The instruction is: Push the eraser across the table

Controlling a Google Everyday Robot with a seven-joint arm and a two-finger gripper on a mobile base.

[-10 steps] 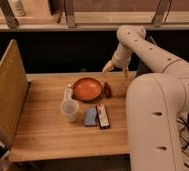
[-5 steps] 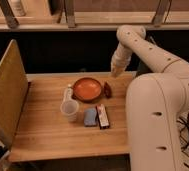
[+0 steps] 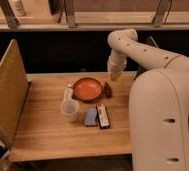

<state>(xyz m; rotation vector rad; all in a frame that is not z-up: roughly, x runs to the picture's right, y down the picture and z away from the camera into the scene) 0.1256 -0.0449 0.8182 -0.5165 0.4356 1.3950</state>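
Located the eraser lying flat on the table, right of centre and toward the near edge, aligned lengthwise from near to far. Found it touching or just beside the blue block on its left; cannot resolve any gap from this view. Noted a pale cup left of the block, an orange bowl farther back, and a small dark red item just right of the bowl. Recorded the gripper hanging at the arm's end above the far right part of the table, beyond the bowl and well apart from the eraser. It is closed.

Judged the eraser light, stiff and low-lying, so likely to slide readily on the wood yet swivel if struck off centre. Recommend no grasp: press low against the middle of the right long side, or squarely on the far end. Expect a leftward push to carry the block along.
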